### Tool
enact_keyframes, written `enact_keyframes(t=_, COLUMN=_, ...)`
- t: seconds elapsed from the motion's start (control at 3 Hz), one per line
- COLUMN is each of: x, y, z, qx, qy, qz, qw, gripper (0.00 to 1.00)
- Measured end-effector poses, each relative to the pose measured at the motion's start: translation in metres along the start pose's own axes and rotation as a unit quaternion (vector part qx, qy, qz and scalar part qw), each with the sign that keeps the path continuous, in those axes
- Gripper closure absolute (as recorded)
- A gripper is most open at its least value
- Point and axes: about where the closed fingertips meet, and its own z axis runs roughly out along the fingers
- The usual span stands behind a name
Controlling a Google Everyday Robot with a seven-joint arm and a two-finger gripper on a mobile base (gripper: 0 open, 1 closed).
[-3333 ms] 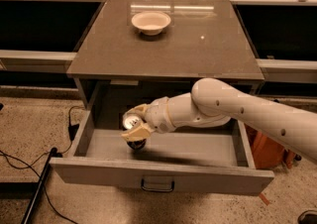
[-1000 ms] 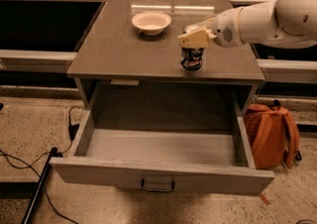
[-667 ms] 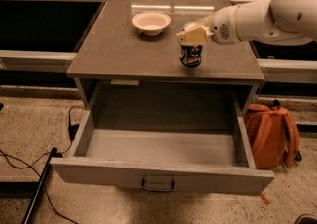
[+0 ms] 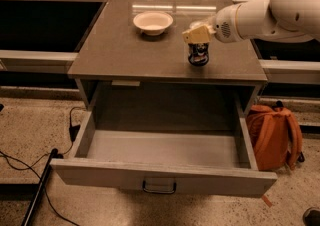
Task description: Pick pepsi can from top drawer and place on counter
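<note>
Can (image 4: 198, 55): stands upright on counter (image 4: 125, 50), long axis vertical, top up, right of bowl (image 4: 153, 22).
Gripper (image 4: 198, 36): right at can top; grip state cannot tell.
Drawer (image 4: 160, 177): open.

**Hidden and Cropped Items, Single View**

Gripper (image 4: 199, 35): centre-right of frame, directly over the pepsi can (image 4: 198, 56) on the counter (image 4: 125, 50); it covers the can's top.
Can markings: too small to read.
Arm (image 4: 285, 7): cut by the right edge, upper right.
Top drawer (image 4: 160, 180): front panel hides the near strip of its floor; right wall hides part of the orange backpack (image 4: 275, 135).
Dark pole (image 4: 39, 185) and cable (image 4: 12, 162): cropped at lower left.
Dark item (image 4: 313, 216), bottom right corner: mostly out of frame, unidentifiable.
</note>
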Motion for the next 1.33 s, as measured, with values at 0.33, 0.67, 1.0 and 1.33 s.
enact_keyframes(t=0.33, x=0.007, y=-0.0077, z=0.0002, qx=0.022, qy=0.017, qz=0.004, qw=0.9996, gripper=0.52)
enact_keyframes(t=0.67, x=0.007, y=-0.0077, z=0.0002, qx=0.022, qy=0.017, qz=0.004, qw=0.9996, gripper=0.29)
enact_keyframes(t=1.0, x=0.007, y=-0.0077, z=0.0002, qx=0.022, qy=0.017, qz=0.004, qw=0.9996, gripper=0.06)
enact_keyframes(t=1.33, x=0.007, y=-0.0076, z=0.0002, qx=0.022, qy=0.017, qz=0.004, qw=0.9996, gripper=0.0)
